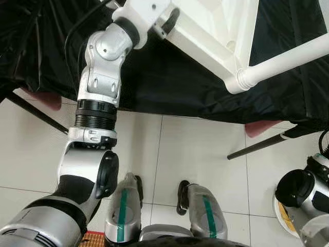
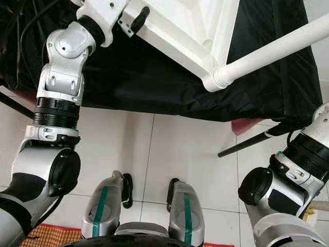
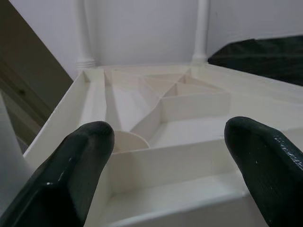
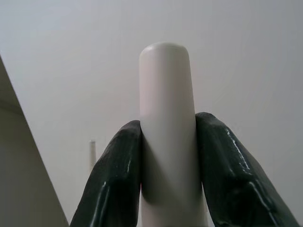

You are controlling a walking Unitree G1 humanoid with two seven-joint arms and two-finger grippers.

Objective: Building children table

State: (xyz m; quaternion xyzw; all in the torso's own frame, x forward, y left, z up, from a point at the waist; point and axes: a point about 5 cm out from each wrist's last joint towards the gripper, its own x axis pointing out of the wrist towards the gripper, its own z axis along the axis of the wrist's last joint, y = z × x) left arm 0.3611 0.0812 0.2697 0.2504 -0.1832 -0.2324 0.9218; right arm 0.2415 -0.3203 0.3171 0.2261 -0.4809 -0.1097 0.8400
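On a black cloth (image 1: pixel 169 82) spread over a low stand, a white plastic tabletop (image 1: pixel 216 31) lies upside down, its ribbed underside showing. One white table leg (image 1: pixel 288 59) is seated in the near corner socket and juts out toward the robot's right. The left arm reaches up to the tabletop's near edge; the left gripper (image 3: pixel 168 156) hangs over the ribbed underside with its fingers (image 3: pixel 71 165) spread wide apart, holding nothing. The right gripper (image 4: pixel 168 165) has its fingers (image 4: pixel 116 175) clamped on both sides of a white leg, whose rounded end stands above them. Below, the robot's feet stand on a white tiled floor (image 1: pixel 205 154).
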